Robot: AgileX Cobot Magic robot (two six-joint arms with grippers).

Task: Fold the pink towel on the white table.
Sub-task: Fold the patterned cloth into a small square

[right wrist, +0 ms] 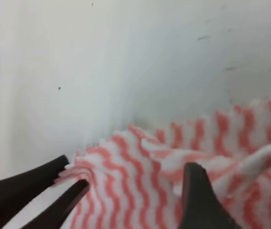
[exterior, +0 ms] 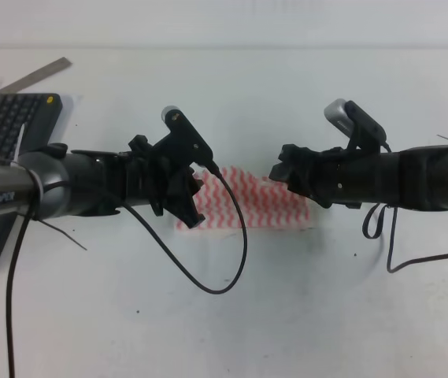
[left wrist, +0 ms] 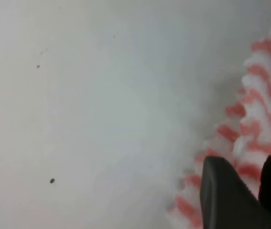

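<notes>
The pink towel (exterior: 251,203), white with pink-red zigzag stripes, lies as a folded strip in the middle of the white table (exterior: 286,315). My left gripper (exterior: 190,203) hovers over the strip's left end. In the left wrist view its two black fingers (left wrist: 223,191) stand over the towel's wavy edge (left wrist: 259,100) with only a narrow gap between them. My right gripper (exterior: 281,173) is at the strip's right end. It is open, and a raised fold of the towel (right wrist: 140,176) runs between its fingers (right wrist: 197,200).
A dark grey keyboard (exterior: 3,134) lies at the table's left edge, with a grey ruler-like bar (exterior: 38,76) behind it. Black cables (exterior: 224,268) hang from both arms onto the table in front of the towel. Dark prongs (right wrist: 25,188) show at the lower left of the right wrist view.
</notes>
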